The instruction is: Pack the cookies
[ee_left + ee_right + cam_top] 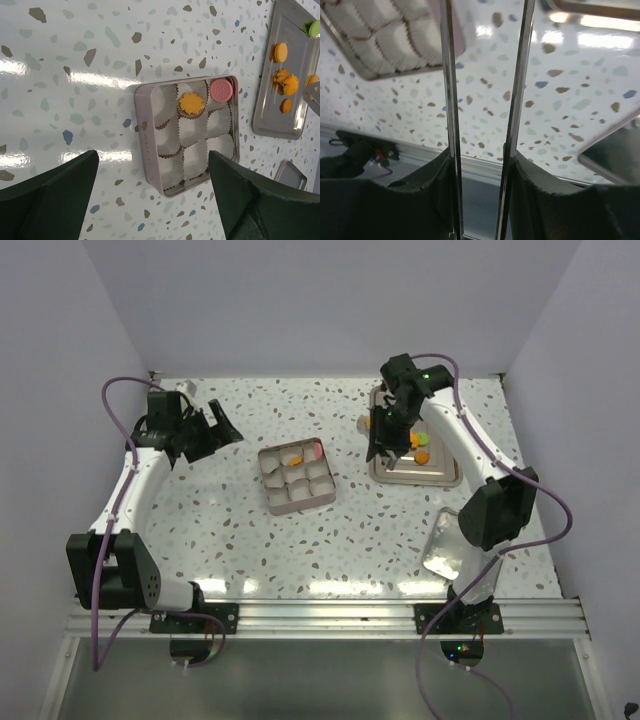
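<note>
The right tool's [485, 100] two thin blades stand slightly apart, gripping nothing. The left tool [150, 195] gapes wide beside the box [145, 130], which holds two cookies [192, 104].

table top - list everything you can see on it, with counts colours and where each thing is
tin box: one, pale pink, square, middle of the table
paper cups: about nine, white, crinkled, lining the box
cookies in the box: two, one orange in a cup, one pink in the corner cup
metal tray: one, silver, right of the box
cookies on the tray: several orange, one green at the far edge
lid: one, silver, near the right arm's base
table: white, speckled
left gripper: open, left of the box, empty
right gripper: over the tray's left edge, narrow gap between long thin blades
</note>
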